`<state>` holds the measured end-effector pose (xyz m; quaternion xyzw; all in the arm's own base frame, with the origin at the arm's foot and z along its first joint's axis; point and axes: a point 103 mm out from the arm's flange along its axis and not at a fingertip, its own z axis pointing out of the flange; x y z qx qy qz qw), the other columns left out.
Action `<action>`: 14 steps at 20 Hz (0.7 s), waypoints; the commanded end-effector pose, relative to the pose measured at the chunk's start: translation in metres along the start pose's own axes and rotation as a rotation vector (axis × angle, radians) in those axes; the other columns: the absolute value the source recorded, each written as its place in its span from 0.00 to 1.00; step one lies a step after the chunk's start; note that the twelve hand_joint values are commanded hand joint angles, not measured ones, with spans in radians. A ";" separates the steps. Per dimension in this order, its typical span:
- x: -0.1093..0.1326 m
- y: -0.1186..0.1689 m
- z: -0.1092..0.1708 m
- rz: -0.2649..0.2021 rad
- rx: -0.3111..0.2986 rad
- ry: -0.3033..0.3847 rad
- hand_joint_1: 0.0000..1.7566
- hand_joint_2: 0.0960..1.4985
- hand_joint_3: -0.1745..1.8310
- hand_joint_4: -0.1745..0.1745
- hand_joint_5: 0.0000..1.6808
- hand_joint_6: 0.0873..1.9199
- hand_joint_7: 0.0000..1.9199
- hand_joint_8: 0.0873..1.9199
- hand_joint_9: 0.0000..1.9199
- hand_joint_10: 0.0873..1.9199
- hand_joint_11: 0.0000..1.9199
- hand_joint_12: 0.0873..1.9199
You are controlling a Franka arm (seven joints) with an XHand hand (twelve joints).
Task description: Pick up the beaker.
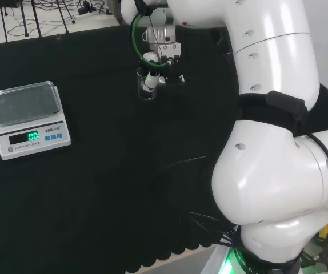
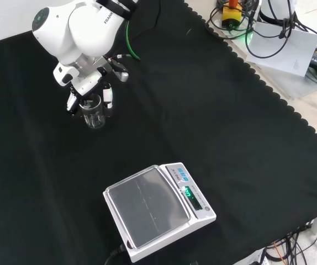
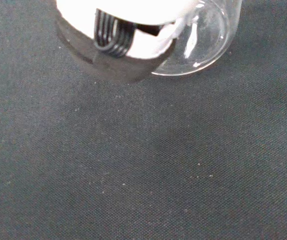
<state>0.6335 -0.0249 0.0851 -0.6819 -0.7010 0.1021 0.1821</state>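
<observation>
1. Nearest the wrist camera sits a white and black part of the hand (image 3: 118,40), with the clear beaker (image 3: 203,40) right against it and bare black cloth (image 3: 143,165) beyond
2. Location of the task's thing: the beaker (image 2: 94,112) stands upright on the cloth at the upper left of the front view, well apart from the scale (image 2: 158,212) near that view's lower edge. Head view puts the beaker (image 1: 146,87) at the upper middle, with the scale (image 1: 30,119) far to its left
3. State of the hand: the fingers of the hand (image 2: 89,91) come down on either side of the beaker's rim and appear curled about it, so I judge it to be grasping the beaker. Contact on the glass wall itself is hard to confirm, the glass being clear
4. Step in hand: judged to be the closing of the grasp, with the lift not yet made; the beaker's base looks to rest on the cloth
5. Next move calls for a straight rise with the beaker kept upright, since smooth glass may slip or tip between the fingers
6. Pose: the arm (image 1: 267,142) reaches out over the bench, wrist pointing down, hand (image 1: 152,74) directly above the beaker
</observation>
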 end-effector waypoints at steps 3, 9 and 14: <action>0.001 0.001 -0.003 -0.012 -0.011 0.015 0.61 0.78 0.19 0.00 0.39 0.77 0.32 0.78 0.51 0.64 0.66 0.44; 0.001 -0.008 -0.035 -0.023 -0.051 -0.001 0.60 0.79 0.17 0.00 0.39 0.77 0.32 0.79 0.51 0.64 0.66 0.45; 0.006 -0.022 -0.078 -0.044 -0.106 -0.021 0.61 0.79 0.17 0.00 0.40 0.77 0.33 0.79 0.51 0.64 0.65 0.45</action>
